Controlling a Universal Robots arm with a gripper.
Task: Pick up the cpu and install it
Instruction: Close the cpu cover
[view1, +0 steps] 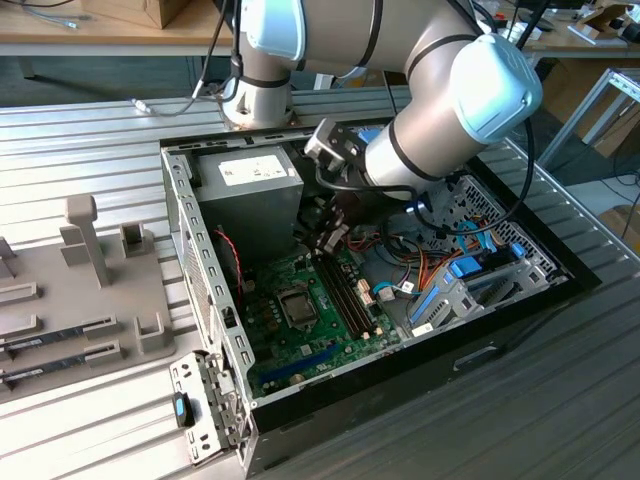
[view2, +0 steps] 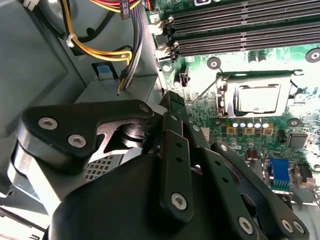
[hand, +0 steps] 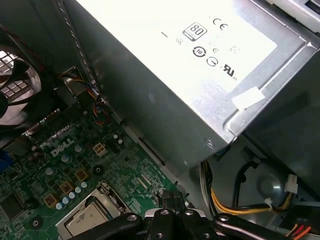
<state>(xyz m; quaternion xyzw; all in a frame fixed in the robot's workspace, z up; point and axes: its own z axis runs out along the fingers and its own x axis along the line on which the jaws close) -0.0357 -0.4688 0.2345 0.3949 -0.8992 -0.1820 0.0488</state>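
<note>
The cpu (view2: 257, 97), a silvery square plate, lies flat inside the metal socket frame (view2: 225, 95) on the green motherboard; it also shows in the first wrist view (hand: 90, 220). In the exterior view the socket (view1: 297, 305) looks dark, in the middle of the board. My gripper (view1: 326, 236) hangs inside the open computer case, above the board's far edge between the power supply and the memory slots, a short way off the socket. Its black fingertips (view2: 171, 101) meet with nothing between them, as the first wrist view (hand: 172, 201) also shows. The gripper is shut and touches nothing.
The grey power supply (view1: 255, 190) stands close beside the gripper. Long memory slots (view1: 350, 295) run next to the socket. Yellow and orange cables (view2: 95, 50) and blue-cabled drive bays (view1: 470, 275) crowd the case. A grey fixture plate (view1: 80, 290) lies outside on the exterior view's left.
</note>
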